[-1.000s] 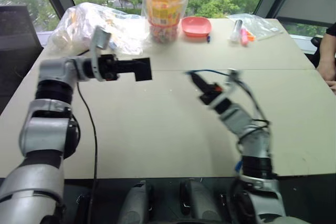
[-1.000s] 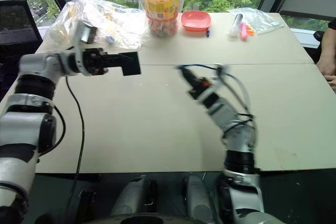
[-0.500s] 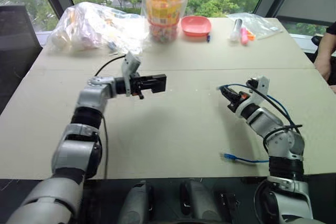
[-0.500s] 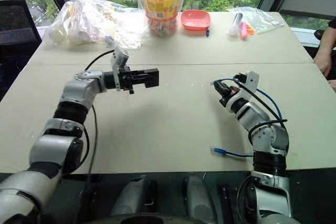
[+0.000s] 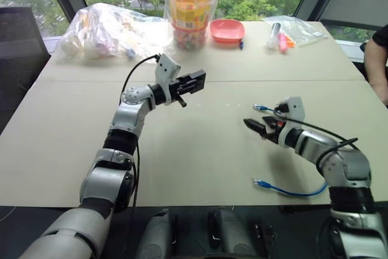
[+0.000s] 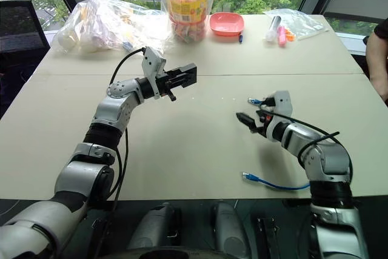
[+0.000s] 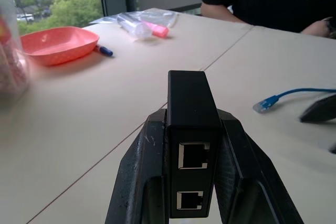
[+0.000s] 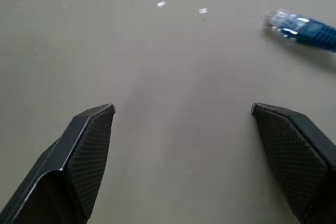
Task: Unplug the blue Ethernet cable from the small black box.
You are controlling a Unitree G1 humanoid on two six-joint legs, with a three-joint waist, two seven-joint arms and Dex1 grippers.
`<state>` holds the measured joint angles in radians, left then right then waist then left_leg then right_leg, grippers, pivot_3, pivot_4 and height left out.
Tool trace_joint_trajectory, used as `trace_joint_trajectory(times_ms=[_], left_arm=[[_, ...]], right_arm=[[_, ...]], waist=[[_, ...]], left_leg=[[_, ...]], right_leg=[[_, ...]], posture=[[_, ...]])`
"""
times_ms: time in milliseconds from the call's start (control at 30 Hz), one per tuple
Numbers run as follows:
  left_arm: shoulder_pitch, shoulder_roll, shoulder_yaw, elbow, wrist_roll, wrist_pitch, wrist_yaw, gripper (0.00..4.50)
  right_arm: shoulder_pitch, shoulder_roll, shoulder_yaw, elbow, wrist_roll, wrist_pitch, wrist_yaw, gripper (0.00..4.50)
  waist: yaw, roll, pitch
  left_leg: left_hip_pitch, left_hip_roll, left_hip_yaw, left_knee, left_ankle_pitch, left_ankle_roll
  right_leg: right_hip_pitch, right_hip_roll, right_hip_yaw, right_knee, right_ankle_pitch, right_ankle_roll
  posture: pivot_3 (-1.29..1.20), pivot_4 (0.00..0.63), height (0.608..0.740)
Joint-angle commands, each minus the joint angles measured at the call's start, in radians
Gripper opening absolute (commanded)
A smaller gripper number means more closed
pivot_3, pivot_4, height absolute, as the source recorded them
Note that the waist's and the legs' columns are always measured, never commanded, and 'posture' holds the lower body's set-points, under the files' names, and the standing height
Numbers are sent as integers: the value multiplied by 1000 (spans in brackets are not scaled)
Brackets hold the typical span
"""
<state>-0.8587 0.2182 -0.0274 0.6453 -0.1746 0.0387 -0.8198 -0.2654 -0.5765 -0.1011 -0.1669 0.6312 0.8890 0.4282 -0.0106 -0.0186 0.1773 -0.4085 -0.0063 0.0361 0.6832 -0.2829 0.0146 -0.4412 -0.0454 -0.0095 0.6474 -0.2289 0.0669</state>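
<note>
While left gripper (image 7: pixel 191 182) clamps the small black box (image 7: pixel 191 129) above the table (image 5: pixel 194 150), right gripper (image 8: pixel 184 150) gapes empty; blue Ethernet cable (image 5: pixel 291 189) lies unplugged on table, right of box.

On your worktop (image 5: pixel 182 162), the left claw (image 5: pixel 195 81) holds the small black box (image 7: pixel 191 129) up left of centre. The right claw (image 5: pixel 257 128) sits right of centre, the Ethernet cable (image 5: pixel 291 191) lying loose on the near right with one plug just beyond that claw. Along the far edge you have a bag (image 5: pixel 103 28) left, jar (image 5: pixel 191 7) and bowl (image 5: pixel 227 30) centre, markers (image 5: pixel 279 39) right.
</note>
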Motion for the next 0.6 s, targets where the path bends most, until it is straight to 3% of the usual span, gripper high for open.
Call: trace_joint_trajectory(times_ms=[33, 67, 133, 367, 500, 600], left_arm=[[17, -27, -17, 45, 31, -72, 27, 502], [12, -37, -12, 75, 34, -90, 41, 502], [4, -48, -16, 136, 56, -144, 68, 1556], [37, -43, 0, 139, 35, -140, 42, 4387], [89, -7, -13, -5, 13, -33, -13, 4452], [184, 68, 6, -344, -92, 224, -51, 4452]], right_arm=[[-2, 47, -17, -33, -5, -40, -5, 4473], [-3, 61, -25, -32, -6, -46, -10, 4473], [-1, 78, -32, -38, -2, -36, -18, 4500], [9, 105, -44, -89, 3, -24, -38, 4500], [19, 113, -58, -101, 8, -26, -39, 4500], [48, 99, -107, -134, 41, -45, -3, 4500]], waist=[[-1, 0, 0], [0, 0, 0], [1, 0, 0], [1, 0, 0], [-2, 0, 0], [-2, 0, 0]], left_leg=[[0, 0, 0, 0, 0, 0], [1, 0, 0, 0, 0, 0], [1, 0, 0, 1, 0, 0], [0, 0, 0, 1, 0, 0], [0, 0, 0, 1, 0, 0], [0, 1, 0, 0, 0, 0]], right_leg=[[0, 0, 0, 0, 0, 0], [0, 0, 0, 0, 0, 1], [0, 0, 0, 0, 0, 1], [0, 0, 0, 0, 1, 1], [0, 0, 0, 0, 1, 1], [0, 0, 0, 0, 1, 1]], posture=[[0, 150, 740], [0, 150, 740], [0, 150, 740], [0, 150, 740], [0, 150, 740], [0, 150, 740]])
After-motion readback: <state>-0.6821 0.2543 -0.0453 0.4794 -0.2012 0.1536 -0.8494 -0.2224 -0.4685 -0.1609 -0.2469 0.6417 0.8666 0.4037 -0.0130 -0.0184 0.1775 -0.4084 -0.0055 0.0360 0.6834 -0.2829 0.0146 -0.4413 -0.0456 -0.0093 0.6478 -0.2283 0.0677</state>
